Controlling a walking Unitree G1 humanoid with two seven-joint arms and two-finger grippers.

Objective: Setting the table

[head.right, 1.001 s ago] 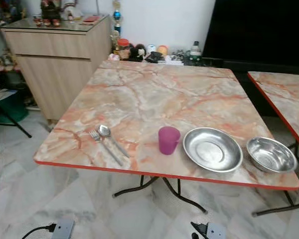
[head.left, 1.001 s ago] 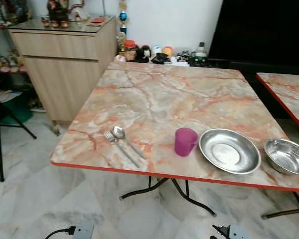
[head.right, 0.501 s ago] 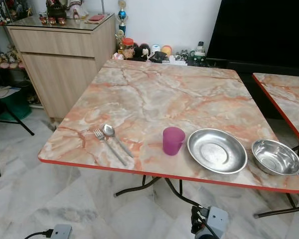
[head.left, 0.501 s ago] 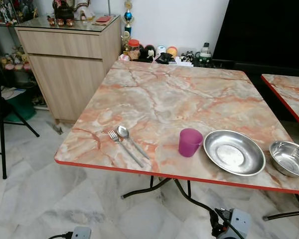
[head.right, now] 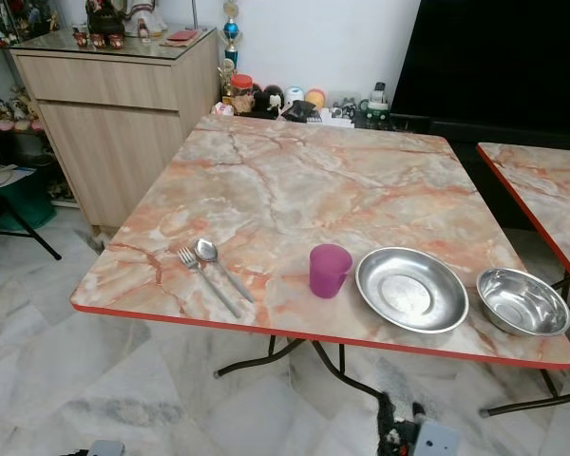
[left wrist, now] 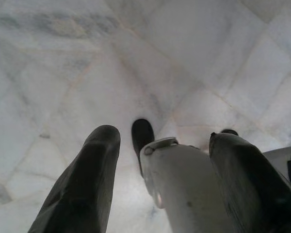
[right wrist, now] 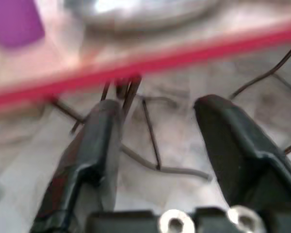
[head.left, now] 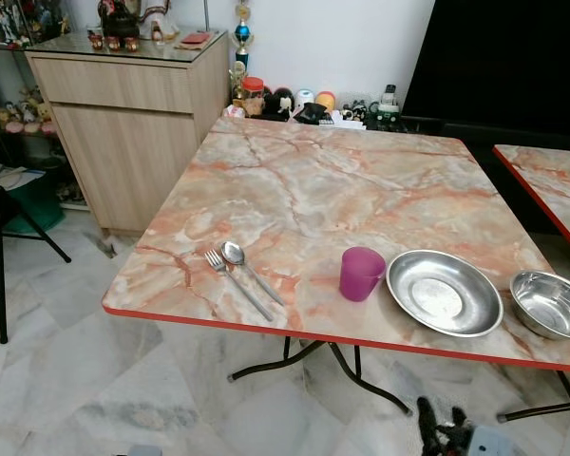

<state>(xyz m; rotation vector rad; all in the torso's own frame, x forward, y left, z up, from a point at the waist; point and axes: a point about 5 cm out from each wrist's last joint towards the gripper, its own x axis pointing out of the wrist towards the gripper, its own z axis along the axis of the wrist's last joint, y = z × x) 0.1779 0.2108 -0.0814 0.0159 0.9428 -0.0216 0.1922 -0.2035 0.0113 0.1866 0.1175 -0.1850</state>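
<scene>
Since half a second ago the right claw has been lowered in the head views, so that only its dark fingers and part of its grey housing are seen at the bottom edge, below the front rim of the worktop; the things on the worktop have kept their places. A fork and a spoon are laid side by side, touching or nearly so, near the front left corner. To their right a purple cup stands upright, then a wide steel plate just beside it, and a steel bowl at the right front edge, close to the plate. The right claw is held spread and empty, under and in front of the red rim, with the cup and plate seen blurred above it in its wrist view; the cup and plate are thus well apart from it, up on the worktop. The left claw is held spread too, over the pale marble floor, with nothing between its fingers. A wooden cabinet stands behind the worktop's left side.
</scene>
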